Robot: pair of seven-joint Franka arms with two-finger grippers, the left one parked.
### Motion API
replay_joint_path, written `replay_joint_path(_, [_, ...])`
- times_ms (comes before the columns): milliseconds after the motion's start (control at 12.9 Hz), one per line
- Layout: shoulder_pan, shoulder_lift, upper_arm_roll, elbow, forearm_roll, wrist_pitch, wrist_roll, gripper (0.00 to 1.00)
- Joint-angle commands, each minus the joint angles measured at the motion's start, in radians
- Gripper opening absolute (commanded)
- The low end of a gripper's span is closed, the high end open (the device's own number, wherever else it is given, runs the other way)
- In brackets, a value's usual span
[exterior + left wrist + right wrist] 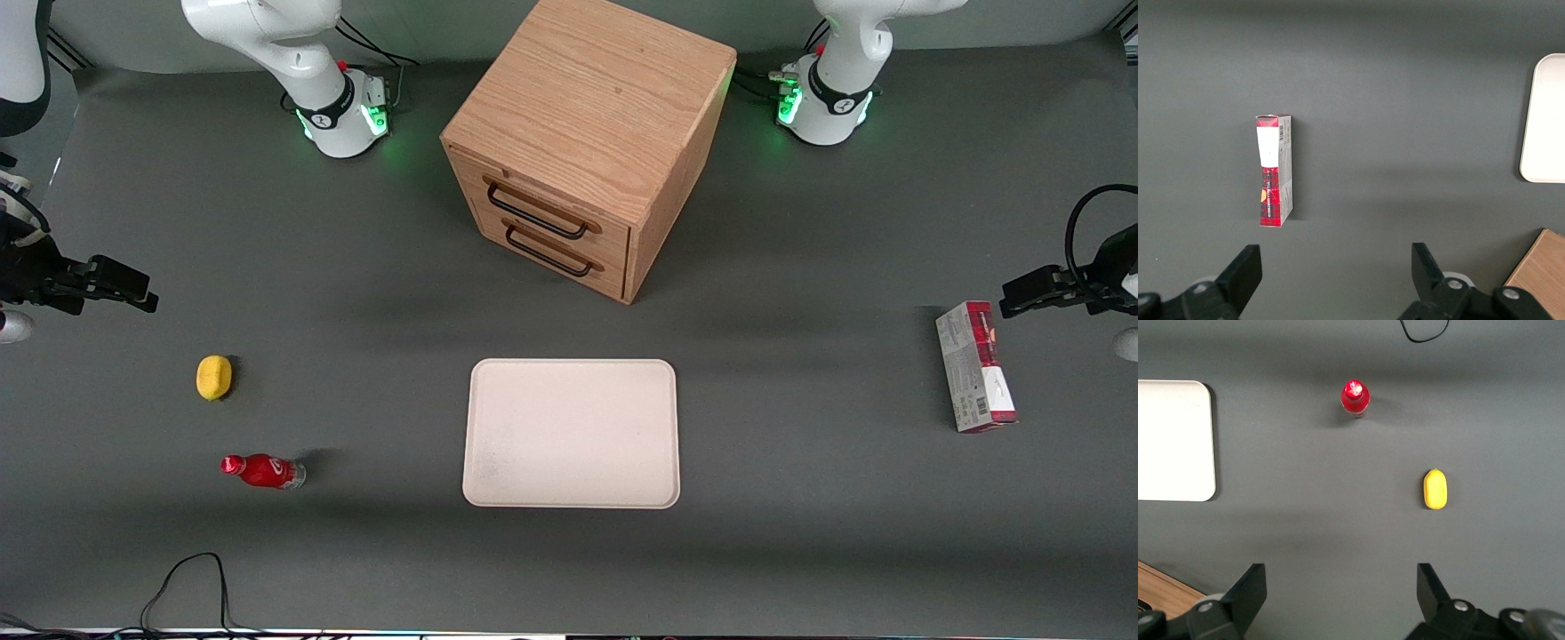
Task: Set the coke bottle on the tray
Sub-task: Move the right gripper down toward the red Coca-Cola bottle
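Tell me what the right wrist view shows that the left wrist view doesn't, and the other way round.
Only the right wrist view shows the coke bottle standing upright on the table, the yellow lemon-like object lying apart from it, a loop of black cable, and the right arm's gripper, open and empty, high above the table and clear of both. Only the left wrist view shows the red-and-grey carton. Both show an edge of the tray, with nothing on the visible part, a corner of the wooden cabinet, and the grey table.
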Motion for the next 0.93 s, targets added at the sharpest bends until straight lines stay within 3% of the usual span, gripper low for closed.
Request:
replay_joint_path(0, [0.016, -0.013, -0.017, -0.012, 0.025, -0.006, 0.012, 1.0])
replay_joint_path(310, [0.016, 0.028, -0.015, 0.032, 0.022, -0.004, 0.008, 1.0])
replay_joint_path(698, [-0.003, 0.38, -0.012, 0.526, 0.029, -0.133, -0.003, 1.0])
replay_joint_path(853, [-0.039, 0.494, 0.006, 0.648, 0.035, -0.138, -0.035, 1.0])
